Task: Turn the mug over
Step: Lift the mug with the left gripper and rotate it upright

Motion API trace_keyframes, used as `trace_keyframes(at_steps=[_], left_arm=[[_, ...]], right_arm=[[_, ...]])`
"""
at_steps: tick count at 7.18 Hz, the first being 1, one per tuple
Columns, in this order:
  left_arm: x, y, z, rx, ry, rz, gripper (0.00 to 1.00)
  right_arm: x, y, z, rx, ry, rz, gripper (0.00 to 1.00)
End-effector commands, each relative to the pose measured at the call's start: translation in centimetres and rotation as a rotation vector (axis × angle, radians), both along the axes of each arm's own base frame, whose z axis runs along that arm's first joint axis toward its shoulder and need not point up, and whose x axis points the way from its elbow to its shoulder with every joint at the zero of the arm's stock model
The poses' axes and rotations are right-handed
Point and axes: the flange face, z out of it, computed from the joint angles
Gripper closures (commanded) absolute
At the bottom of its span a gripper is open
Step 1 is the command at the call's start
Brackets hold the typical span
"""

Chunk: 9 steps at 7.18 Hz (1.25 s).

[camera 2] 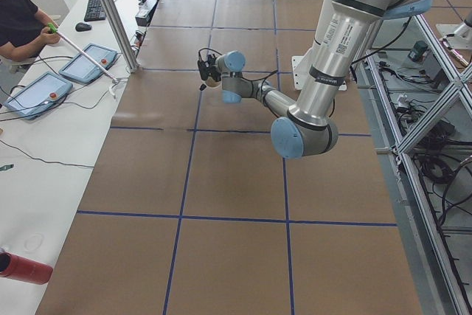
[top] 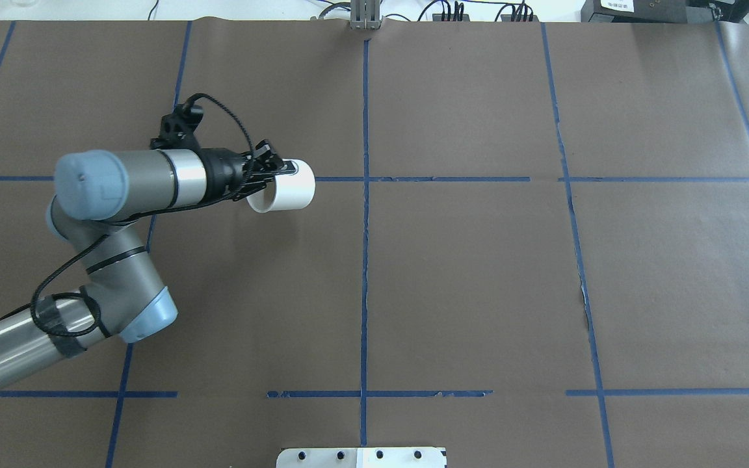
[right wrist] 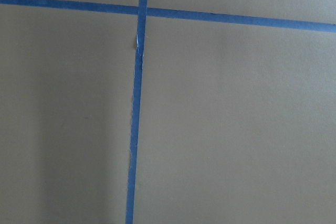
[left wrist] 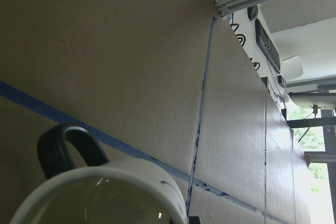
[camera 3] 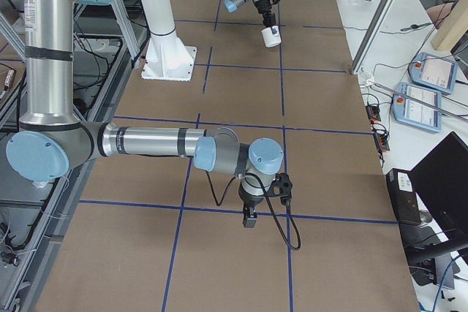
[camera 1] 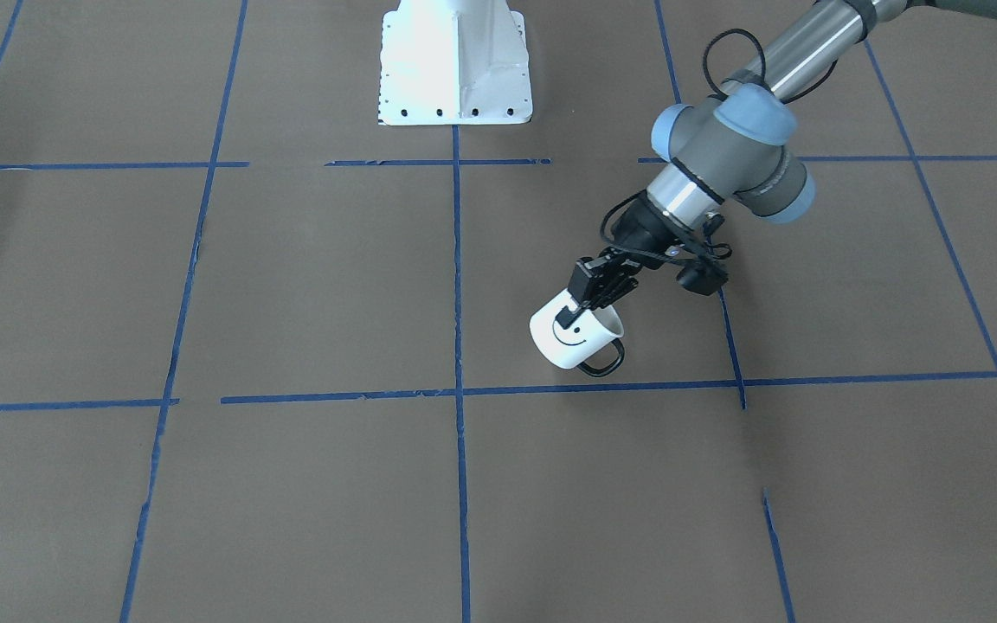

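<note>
The white mug with a black smiley face and a black loop handle hangs tilted almost on its side in my left gripper. The gripper is shut on the mug's rim, with one finger inside the mouth. In the overhead view the mug points its base to the right, away from the left gripper. The left wrist view shows the rim and handle close up. My right gripper shows only in the exterior right view, low over the table; I cannot tell whether it is open or shut.
Brown paper with a blue tape grid covers the table. The white robot base stands at the table's edge. A metal post stands at the far edge. An operator and tablets are beside the table.
</note>
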Motion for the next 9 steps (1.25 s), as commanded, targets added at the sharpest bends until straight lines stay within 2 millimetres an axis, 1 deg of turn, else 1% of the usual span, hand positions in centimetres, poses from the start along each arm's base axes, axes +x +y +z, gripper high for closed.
trace_keyframes(at_steps=[1,2,3,4,5,6,7,8,9], left_arm=[[6.6,-0.1,-7.1,-0.080,-0.183,0.084,1.00],[9.7,-0.9,-11.9,-0.098,-0.320,0.138,1.00],[12.0,-1.9,-14.7,-0.126,-0.402,0.154,1.00],[15.0,-2.6,-15.9,-0.183,-0.489,0.172,1.00],[15.2,-2.7,-17.5,-0.190,-0.568,0.194,1.00],[15.5,-3.0,-18.4,-0.222,-0.623,0.199,1.00],[15.9,-2.9,-18.4,-0.220,-0.718,0.237,1.00],[17.0,-1.9,-17.7,-0.221,-0.741,0.256,1.00],[17.8,-1.1,-17.6,-0.215,-0.744,0.273,1.00]], right_arm=[[0.0,0.0,0.0,0.000,0.000,0.000,0.00],[0.0,0.0,0.0,0.000,0.000,0.000,0.00],[0.0,0.0,0.0,0.000,0.000,0.000,0.00],[0.0,0.0,0.0,0.000,0.000,0.000,0.00],[0.0,0.0,0.0,0.000,0.000,0.000,0.00],[0.0,0.0,0.0,0.000,0.000,0.000,0.00],[0.0,0.0,0.0,0.000,0.000,0.000,0.00],[0.0,0.0,0.0,0.000,0.000,0.000,0.00],[0.0,0.0,0.0,0.000,0.000,0.000,0.00]])
